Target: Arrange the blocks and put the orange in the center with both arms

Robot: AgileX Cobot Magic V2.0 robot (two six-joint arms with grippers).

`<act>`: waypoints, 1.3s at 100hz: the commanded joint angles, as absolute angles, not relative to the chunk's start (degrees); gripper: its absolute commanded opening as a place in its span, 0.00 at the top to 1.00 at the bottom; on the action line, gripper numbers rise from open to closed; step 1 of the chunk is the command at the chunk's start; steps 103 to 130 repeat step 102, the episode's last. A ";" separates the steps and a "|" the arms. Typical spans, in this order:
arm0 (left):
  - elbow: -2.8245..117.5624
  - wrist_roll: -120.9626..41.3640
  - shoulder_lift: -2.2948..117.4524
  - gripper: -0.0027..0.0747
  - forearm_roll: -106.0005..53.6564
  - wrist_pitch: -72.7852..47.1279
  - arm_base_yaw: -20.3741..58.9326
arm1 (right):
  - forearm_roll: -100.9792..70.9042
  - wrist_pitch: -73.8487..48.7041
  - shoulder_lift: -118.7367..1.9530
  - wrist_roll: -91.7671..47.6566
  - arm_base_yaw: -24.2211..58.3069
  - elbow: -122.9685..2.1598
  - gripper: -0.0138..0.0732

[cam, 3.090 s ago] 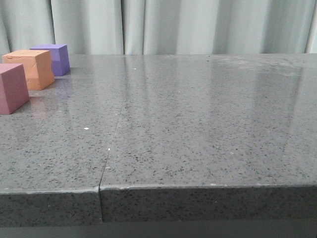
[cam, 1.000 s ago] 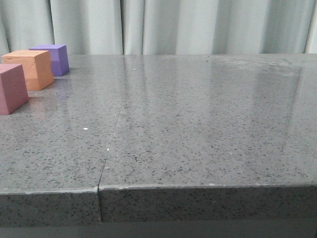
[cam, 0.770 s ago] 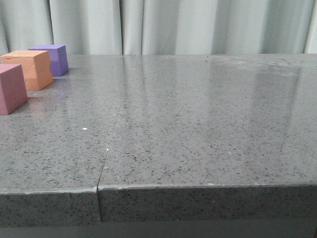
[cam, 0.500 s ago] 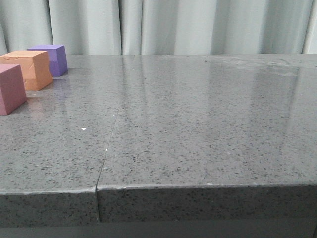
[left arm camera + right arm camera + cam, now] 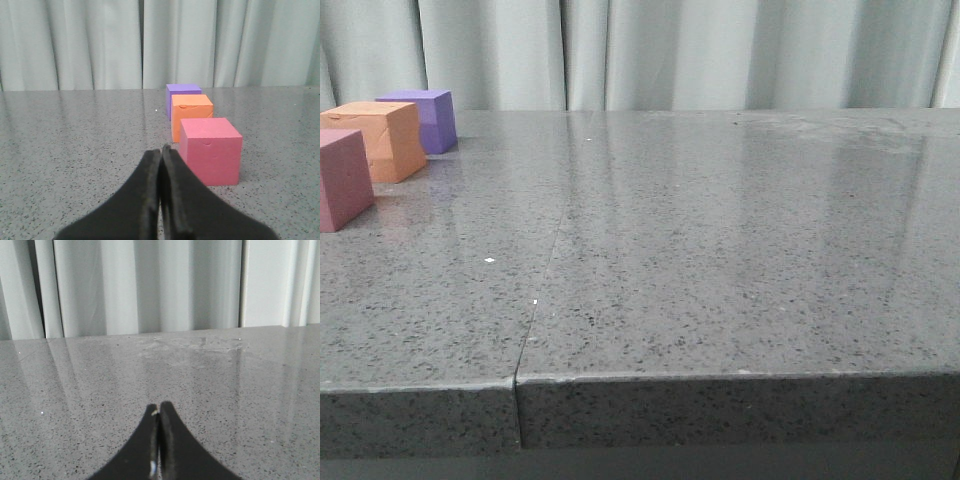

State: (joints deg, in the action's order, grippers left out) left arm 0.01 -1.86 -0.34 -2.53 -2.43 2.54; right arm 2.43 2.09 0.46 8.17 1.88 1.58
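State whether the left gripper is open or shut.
Shut: the left gripper has its fingers pressed together with nothing between them, short of the pink cube.

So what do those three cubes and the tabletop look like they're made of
The purple cube, orange cube and pink cube look like matte foam: dull faces with no glare, and a crease on the orange one. The tabletop looks like polished speckled grey stone or a stone-like composite, since it mirrors the curtain.

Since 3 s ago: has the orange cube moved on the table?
No. The orange cube sits the same against the tabletop seam and white speck; the whole front view drifted slightly left.
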 commanded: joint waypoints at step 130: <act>-2.39 -1.95 -1.99 0.99 -3.01 2.35 2.44 | 3.41 3.98 1.98 7.21 1.38 0.65 0.92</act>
